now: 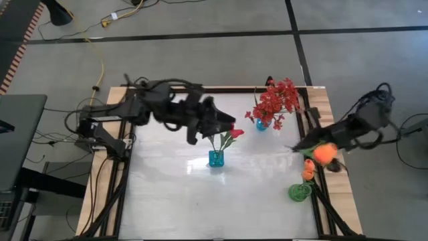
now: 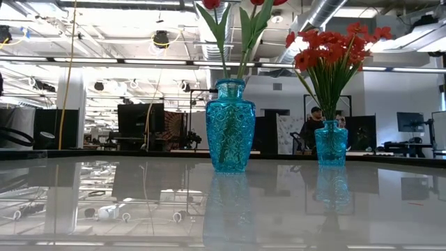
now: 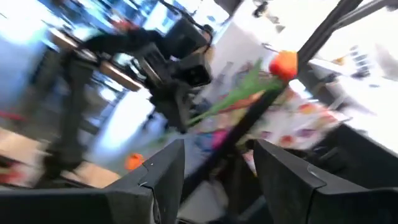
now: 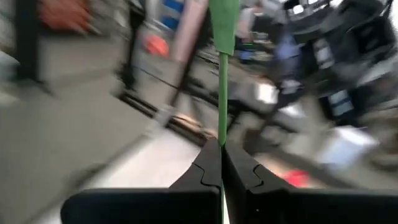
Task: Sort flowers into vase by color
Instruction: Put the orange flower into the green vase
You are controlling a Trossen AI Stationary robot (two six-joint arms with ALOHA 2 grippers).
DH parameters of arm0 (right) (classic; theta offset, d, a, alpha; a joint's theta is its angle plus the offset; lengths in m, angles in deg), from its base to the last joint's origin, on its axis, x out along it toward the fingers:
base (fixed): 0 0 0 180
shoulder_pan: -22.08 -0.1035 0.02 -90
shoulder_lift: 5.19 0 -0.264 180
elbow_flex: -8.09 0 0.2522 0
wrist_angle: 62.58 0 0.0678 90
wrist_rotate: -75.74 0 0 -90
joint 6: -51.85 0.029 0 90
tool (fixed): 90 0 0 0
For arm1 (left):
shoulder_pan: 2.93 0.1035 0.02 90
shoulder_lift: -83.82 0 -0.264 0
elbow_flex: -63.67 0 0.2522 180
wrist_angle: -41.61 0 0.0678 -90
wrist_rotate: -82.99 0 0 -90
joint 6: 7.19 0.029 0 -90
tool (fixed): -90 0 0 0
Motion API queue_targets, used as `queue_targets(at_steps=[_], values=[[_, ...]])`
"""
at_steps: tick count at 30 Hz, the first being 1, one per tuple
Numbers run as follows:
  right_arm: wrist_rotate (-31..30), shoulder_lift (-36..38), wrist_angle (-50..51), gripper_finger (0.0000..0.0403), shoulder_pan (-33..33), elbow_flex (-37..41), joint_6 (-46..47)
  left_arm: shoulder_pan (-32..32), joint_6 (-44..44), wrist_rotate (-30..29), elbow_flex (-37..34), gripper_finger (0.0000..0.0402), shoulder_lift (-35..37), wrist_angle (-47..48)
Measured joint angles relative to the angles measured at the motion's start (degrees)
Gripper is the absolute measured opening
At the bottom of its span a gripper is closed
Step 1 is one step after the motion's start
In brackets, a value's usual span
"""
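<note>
My right gripper [image 1: 302, 145] is over the table's right edge, shut on an orange tulip [image 1: 324, 152]; the left wrist view shows its bloom [image 3: 284, 64] too. My left gripper [image 1: 227, 125] hangs open and empty above the table's middle, beside red rosebuds [image 1: 234, 134] whose stems stand in a blue vase [image 1: 216, 158]. A second blue vase [image 1: 261, 124] at the far side holds a red spray [image 1: 275, 100]. A green vase [image 1: 299, 193] at the near right holds two more orange tulips [image 1: 307, 171]. My right gripper pinches the tulip's thin green stem [image 4: 221, 121] between its two fingertips [image 4: 208, 163]. The stem runs on past the fingers toward a leaf [image 4: 224, 22]. The flower is lifted clear of the table and the vases.
The arms' dark frame rails [image 1: 321, 194] run along both table sides. In the low view the rosebud vase [image 2: 231, 125] stands in front and the spray's vase [image 2: 331, 143] farther back to the right. The glossy tabletop [image 1: 167, 194] spreads toward the near left.
</note>
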Motion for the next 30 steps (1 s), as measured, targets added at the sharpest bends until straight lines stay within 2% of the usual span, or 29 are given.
queue_targets(at_steps=[4,7,12,17,20,25,30], values=[[7.33,3.65,3.06,0.0023,-3.25,0.0,13.25,-1.9,8.32,-8.45,0.07,0.0178,2.77,5.85],[10.37,5.42,3.65,0.0024,-6.73,0.0,20.07,-3.02,11.91,-14.04,0.07,0.0178,3.75,8.53],[13.13,6.37,4.34,0.0024,-14.78,-0.02,24.17,-3.25,13.45,-16.33,0.07,0.0178,3.96,9.44],[9.89,7.35,8.12,0.0022,-22.98,0.29,29.5,-3.25,13.15,-16.87,0.07,0.0178,3.62,11.96],[6.09,8.68,7.88,0.0022,-27.66,3.03,32.5,-3.25,11.82,-16.88,0.07,0.0178,3.13,13.75],[0.73,11.73,5.26,0.0022,-35.22,11.62,36.44,-3.94,10.18,-19.29,0.07,0.0178,3.09,15.67],[-6.74,16.75,-1.44,0.0022,-42.24,20.26,36.07,-4.43,8.56,-22.29,0.07,0.0178,3.09,15.83]])
